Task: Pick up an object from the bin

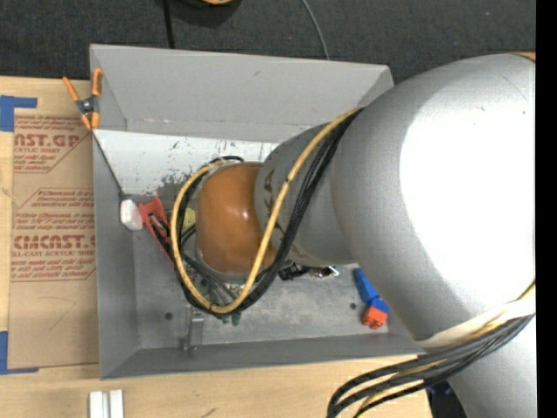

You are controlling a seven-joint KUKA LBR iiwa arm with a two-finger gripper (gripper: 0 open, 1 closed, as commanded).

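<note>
The arm's hand sits low in the grey metal bin, under its orange wrist cover; clenched or released, I cannot tell. Nothing looks lifted yet. A red stick with white cap lies beside the hand on the view's left, and a blue block with orange tip lies well apart on its right.

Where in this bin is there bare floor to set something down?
Bare floor runs along the lower wall between the small grey metal piece and the blue-and-orange thing; also the lower-left corner below the red-and-white thing. The middle is crowded by the arm.
</note>
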